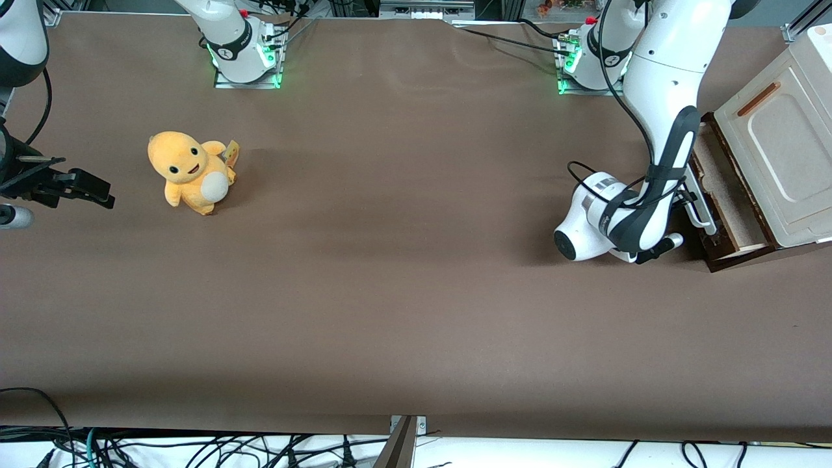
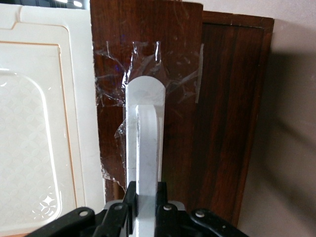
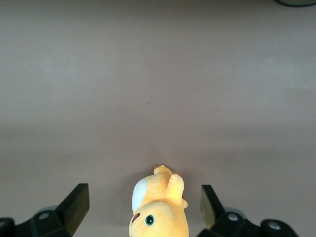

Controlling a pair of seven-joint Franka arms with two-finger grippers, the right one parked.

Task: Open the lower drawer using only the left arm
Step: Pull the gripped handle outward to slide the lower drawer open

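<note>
Gripper (image 2: pixel 144 210) clamped on handle (image 2: pixel 145 143) at drawer's (image 1: pixel 728 195) nine o'clock face; drawer partly out, grip suits pulling.

The left arm (image 1: pixel 656 130) reaches down with its gripper (image 1: pixel 690 203) at the partly open lower drawer's (image 1: pixel 728 195) handle (image 1: pixel 703 209).

The front view looks steeply down from above the table's near edge, taking in the whole brown table (image 1: pixel 390 292), both arm bases and the cabinet (image 1: pixel 786 162).

The left wrist view sits very close to the lower drawer (image 2: pixel 222 123), facing its dark front along the white handle (image 2: pixel 145 148), with the gripper (image 2: pixel 145 205) closed on that handle. The front view shares this drawer (image 1: pixel 728 195).

The right wrist view looks down low over the table at the yellow plush toy (image 3: pixel 160 210), also seen from the front (image 1: pixel 188 170).
</note>
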